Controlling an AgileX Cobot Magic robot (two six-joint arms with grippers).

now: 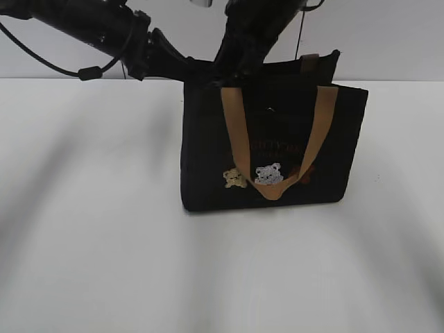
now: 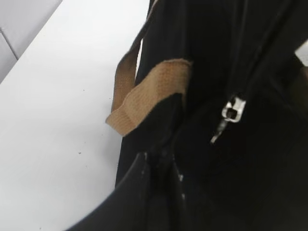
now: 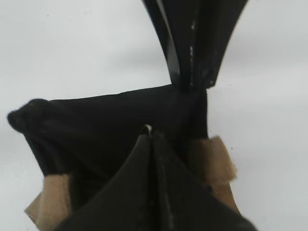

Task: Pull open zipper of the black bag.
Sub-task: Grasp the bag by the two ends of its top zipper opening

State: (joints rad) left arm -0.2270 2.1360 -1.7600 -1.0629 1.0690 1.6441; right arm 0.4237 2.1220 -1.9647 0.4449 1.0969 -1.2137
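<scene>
Zipper (image 2: 260, 62) runs along the top of the black bag (image 1: 208, 152), which stands upright near the tabletop's (image 1: 90, 229) far edge. Left claw (image 2: 159, 168) pinches the bag's end fabric, apparently to steady it. Right claw (image 3: 151, 139) is closed at the silvery pull tab (image 2: 233, 109), seemingly ready to pull.

Both arms reach in from the far side, wrists angled down. Left gripper (image 2: 161, 166) nearly closed, pinching black fabric. Right gripper (image 3: 151, 137) fingers pressed together, a silvery bit showing at the tips.
</scene>
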